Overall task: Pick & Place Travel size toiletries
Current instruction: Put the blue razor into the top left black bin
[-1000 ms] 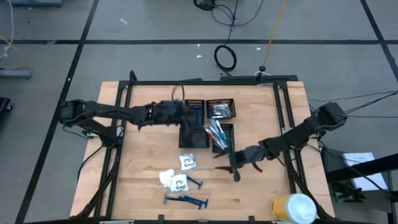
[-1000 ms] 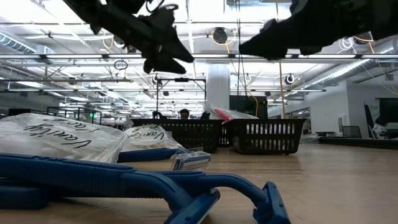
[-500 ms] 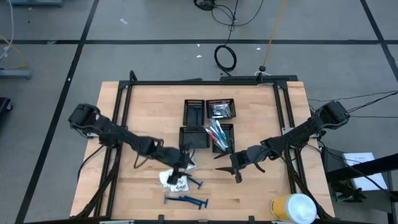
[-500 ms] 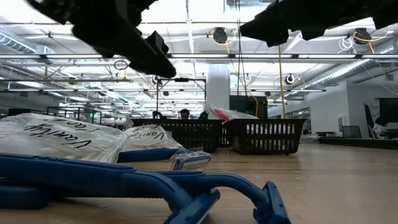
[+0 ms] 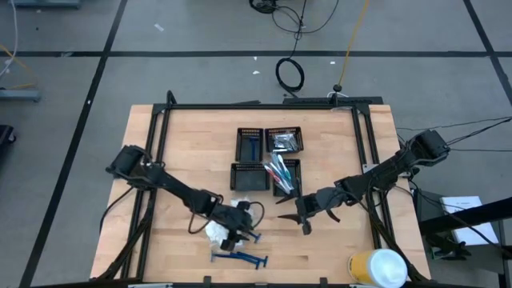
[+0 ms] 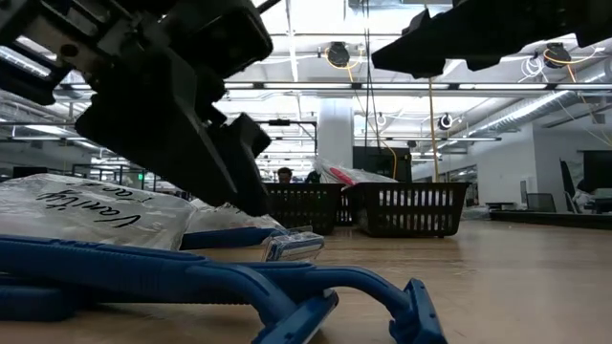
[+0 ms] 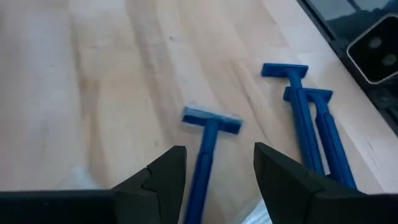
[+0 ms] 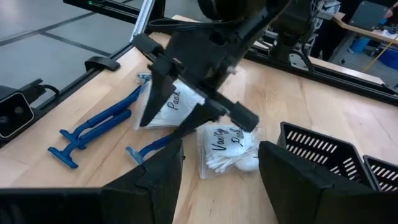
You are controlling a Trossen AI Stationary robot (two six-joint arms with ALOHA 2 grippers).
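A single blue razor (image 7: 208, 134) lies flat on the table beside two white crinkly packets (image 8: 229, 146) (image 5: 214, 230). My left gripper (image 7: 219, 149) is open and slants down over it, one finger on each side of the razor's handle without touching it; in the high view the left gripper (image 5: 238, 234) stands at the table's near middle. Two more blue razors (image 5: 240, 258) lie side by side nearer the front edge. Toothbrushes (image 5: 278, 170) stick up from a black mesh tray (image 5: 286, 182). My right gripper (image 5: 302, 220) hovers open, right of the packets, holding nothing.
Four black mesh trays (image 5: 250, 142) stand grouped at the table's far middle. A large yellow-and-white cylinder (image 5: 376, 268) stands at the near right corner. A black frame (image 5: 160, 120) runs round the table. Bare wood lies at the table's left and near right.
My left gripper has swung from above the far trays toward the table's near edge and come down, tipping to slant downward. It now stands low over the single razor by the packets. The razors and packets have not moved.
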